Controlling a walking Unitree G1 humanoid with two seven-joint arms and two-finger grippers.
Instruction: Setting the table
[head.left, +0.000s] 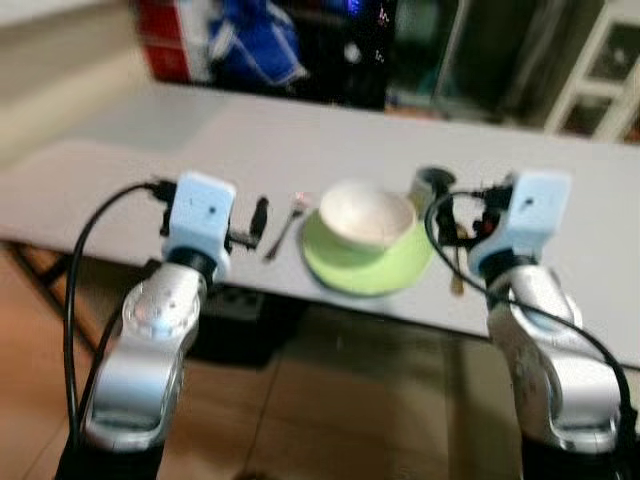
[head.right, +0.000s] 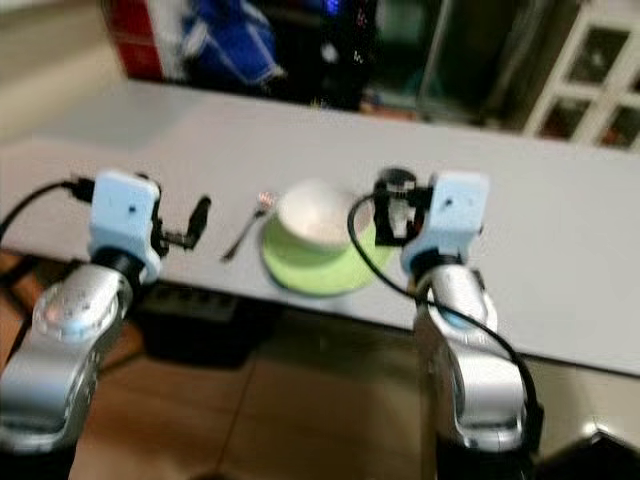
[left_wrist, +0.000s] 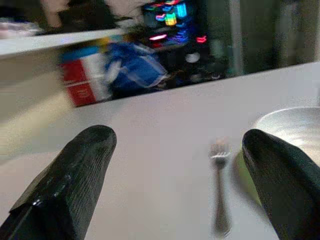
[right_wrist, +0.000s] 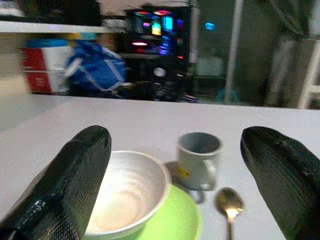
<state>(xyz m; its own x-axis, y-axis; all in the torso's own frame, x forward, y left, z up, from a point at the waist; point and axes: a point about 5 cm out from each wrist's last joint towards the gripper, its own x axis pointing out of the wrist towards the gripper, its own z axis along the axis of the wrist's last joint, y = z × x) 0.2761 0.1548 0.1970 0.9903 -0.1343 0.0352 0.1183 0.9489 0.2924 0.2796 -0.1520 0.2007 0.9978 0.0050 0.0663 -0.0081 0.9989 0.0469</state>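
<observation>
On the grey table (head.left: 200, 150) a white bowl (head.left: 365, 215) sits on a lime green plate (head.left: 365, 268) near the front edge. A fork (head.left: 283, 232) lies just left of the plate. A grey mug (head.left: 432, 185) stands behind the plate's right side, and a gold spoon (right_wrist: 229, 205) lies right of the plate. My left gripper (head.left: 250, 232) hovers open over the front edge, left of the fork. My right gripper (head.left: 462, 220) is open too, at the plate's right edge, over the spoon and in front of the mug. Its fingers (right_wrist: 75, 185) are spread wide and hold nothing.
Beyond the table's far edge stand a red box (head.left: 170, 40) and a blue bag (head.left: 255, 45), with dark shelving and lit screens behind. A white cabinet (head.left: 600, 80) is at the back right. A dark power strip (head.left: 240, 300) lies on the tiled floor under the table.
</observation>
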